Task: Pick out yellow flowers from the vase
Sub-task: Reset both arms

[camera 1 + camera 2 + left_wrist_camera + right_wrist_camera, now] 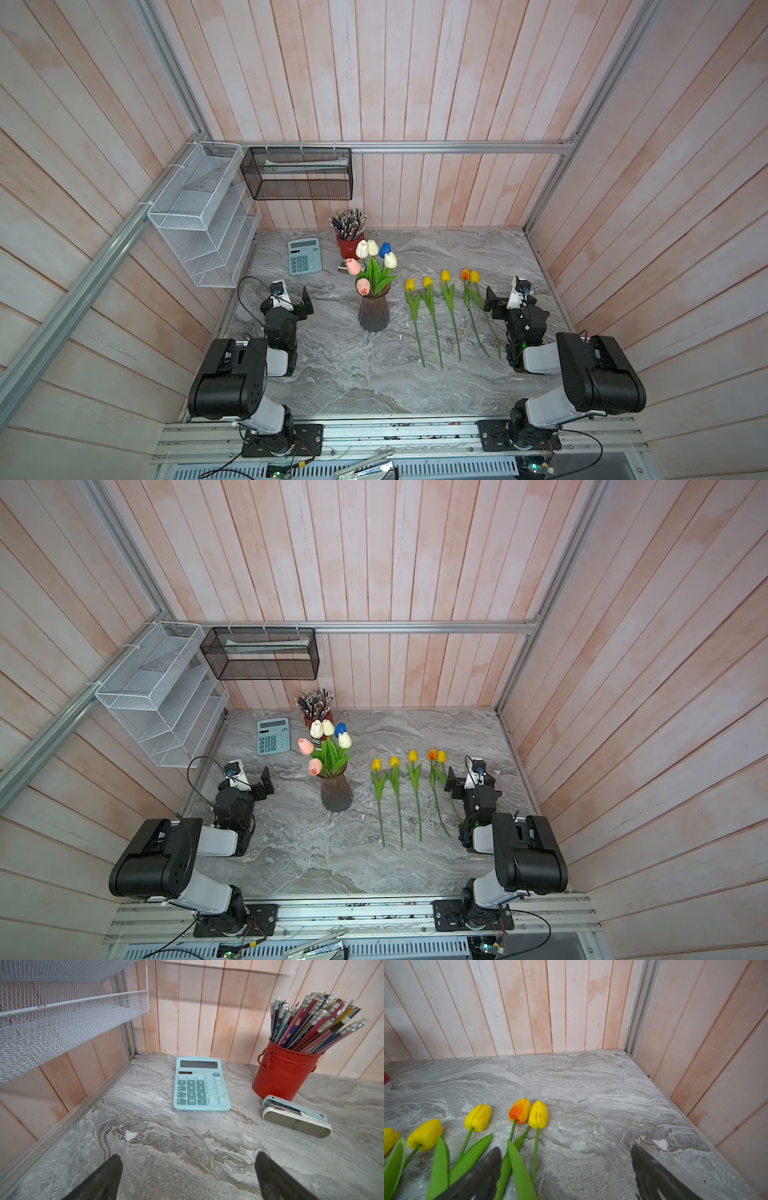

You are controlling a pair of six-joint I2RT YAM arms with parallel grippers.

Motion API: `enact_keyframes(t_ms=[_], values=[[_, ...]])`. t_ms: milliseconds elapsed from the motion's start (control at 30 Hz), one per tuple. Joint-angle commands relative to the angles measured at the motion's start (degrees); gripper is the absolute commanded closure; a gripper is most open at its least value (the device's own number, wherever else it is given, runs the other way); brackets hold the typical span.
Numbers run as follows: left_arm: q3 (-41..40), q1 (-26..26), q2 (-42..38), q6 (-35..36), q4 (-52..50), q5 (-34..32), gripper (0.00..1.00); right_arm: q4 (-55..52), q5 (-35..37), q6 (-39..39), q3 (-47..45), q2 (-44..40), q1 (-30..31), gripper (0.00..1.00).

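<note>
We see the yellow flowers (445,276) flat between vase (374,316) and right claw (565,1147), nearer the latter, heads rearward, stems frontward; it and the left claw (188,1153) gape empty.

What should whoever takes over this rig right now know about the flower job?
Left gripper: open, holding nothing.
Right gripper: open, holding nothing, beside the laid-out stems.
Yellow flowers: four lie in a row with an orange one on the table, between the vase and the right arm.
Done: no yellow head shows in the vase; only white, pink and blue tulips stand there.
Left: apparently nothing; confirm.
</note>
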Motion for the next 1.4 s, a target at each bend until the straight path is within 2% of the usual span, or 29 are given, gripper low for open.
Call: enact_keyframes(t_ms=[0, 967, 1067, 1267, 1300, 1367], values=[[0.86, -0.16, -0.18, 0.98, -0.14, 0.89, 0.00, -0.92, 0.65, 0.16, 0.29, -0.49, 0.00, 0.02], [0.80, -0.14, -0.24, 0.94, 0.13, 0.83, 0.00, -0.92, 0.89, 0.17, 0.34, -0.49, 0.06, 0.02], [0.64, -1.25, 0.04, 1.07, 0.80, -3.20, 0.00, -0.92, 0.89, 0.20, 0.34, -0.49, 0.08, 0.02], [0.63, -1.34, -0.01, 1.02, 0.72, -3.13, 0.00, -0.92, 0.84, 0.15, 0.33, -0.49, 0.10, 0.02], [0.65, -1.27, -0.05, 1.06, 0.66, -2.30, 0.00, -0.92, 0.90, 0.15, 0.38, -0.50, 0.04, 0.01], [1.44, 0.20, -0.33, 5.57, -1.22, 13.34, 0.00, -0.92, 0.87, 0.16, 0.37, -0.51, 0.04, 0.02]])
